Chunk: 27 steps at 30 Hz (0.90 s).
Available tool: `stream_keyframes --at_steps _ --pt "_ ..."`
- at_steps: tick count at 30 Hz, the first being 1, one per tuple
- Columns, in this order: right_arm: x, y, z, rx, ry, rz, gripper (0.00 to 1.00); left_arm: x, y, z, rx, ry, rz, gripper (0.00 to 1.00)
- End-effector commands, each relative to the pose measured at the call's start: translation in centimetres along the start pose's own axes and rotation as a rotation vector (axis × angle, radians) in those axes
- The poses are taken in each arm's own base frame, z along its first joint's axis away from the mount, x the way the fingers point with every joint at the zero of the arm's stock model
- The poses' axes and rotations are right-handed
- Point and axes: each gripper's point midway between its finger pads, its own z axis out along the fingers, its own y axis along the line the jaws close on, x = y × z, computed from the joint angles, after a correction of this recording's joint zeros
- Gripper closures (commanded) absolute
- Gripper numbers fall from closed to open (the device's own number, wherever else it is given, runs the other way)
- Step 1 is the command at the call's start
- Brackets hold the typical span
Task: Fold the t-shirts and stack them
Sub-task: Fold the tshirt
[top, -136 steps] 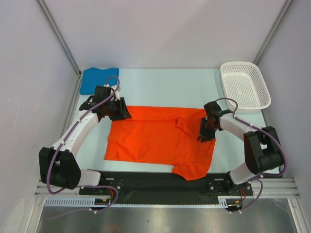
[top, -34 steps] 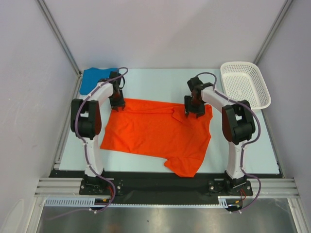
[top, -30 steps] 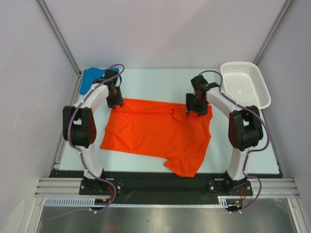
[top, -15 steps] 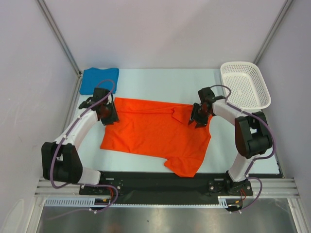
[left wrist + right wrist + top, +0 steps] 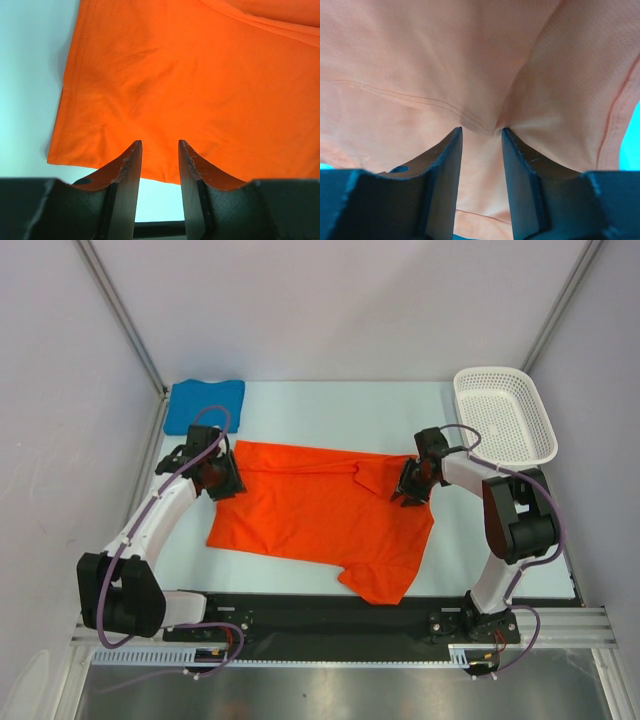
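The orange-red t-shirt (image 5: 320,520) lies spread on the pale table, with one sleeve folded in near its upper right. My left gripper (image 5: 220,480) hangs over the shirt's left edge. In the left wrist view its jaws (image 5: 160,145) are open, the orange cloth (image 5: 200,75) lies under the tips, and bare table shows between the fingers. My right gripper (image 5: 410,490) presses on the shirt by the folded sleeve. In the right wrist view its jaws (image 5: 481,131) stand apart while the cloth (image 5: 445,60) puckers between the tips. The blue t-shirt (image 5: 205,405) lies folded at the far left corner.
A white perforated basket (image 5: 463,400) stands at the far right corner. Metal frame posts rise at both far corners. A black rail with both arm bases runs along the near edge, and the shirt's lower sleeve reaches it.
Both grippers have drawn back from the shirt's far edge toward the near side. The right jaws are closing and cloth bunches between them. The left jaws have kept their width.
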Motion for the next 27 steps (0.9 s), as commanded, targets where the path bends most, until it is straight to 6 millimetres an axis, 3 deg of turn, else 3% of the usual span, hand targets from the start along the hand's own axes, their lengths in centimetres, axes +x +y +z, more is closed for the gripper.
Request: stream_keyframes --at_steps 1,3,10,14,18,22,27 --pt "-0.9 0.5 1.3 -0.028 -0.020 -0.001 0.59 -0.4 -0.7 -1.1 0.027 -0.030 -0.002 0.60" --pt "-0.8 0.5 1.2 -0.022 -0.017 -0.003 0.65 -0.5 -0.6 -1.1 0.022 -0.027 0.004 0.60" --pt "-0.9 -0.2 0.1 0.018 -0.028 -0.033 0.65 -0.8 -0.9 -1.1 0.031 -0.035 0.000 0.60" --pt "-1.0 -0.2 -0.1 0.026 -0.016 -0.040 0.81 -0.8 -0.9 -1.0 0.033 -0.031 -0.001 0.60" --pt "-1.2 0.1 -1.2 0.028 -0.019 -0.057 0.85 -0.9 -1.0 -0.9 0.035 -0.033 -0.003 0.60" --pt "-0.6 1.0 -2.8 -0.005 0.009 -0.067 0.92 -1.0 -1.1 -0.8 0.037 -0.037 -0.006 0.60" --pt "0.8 1.0 -3.2 -0.026 0.058 -0.060 0.93 -1.0 -1.2 -0.4 0.044 -0.034 -0.003 0.60"
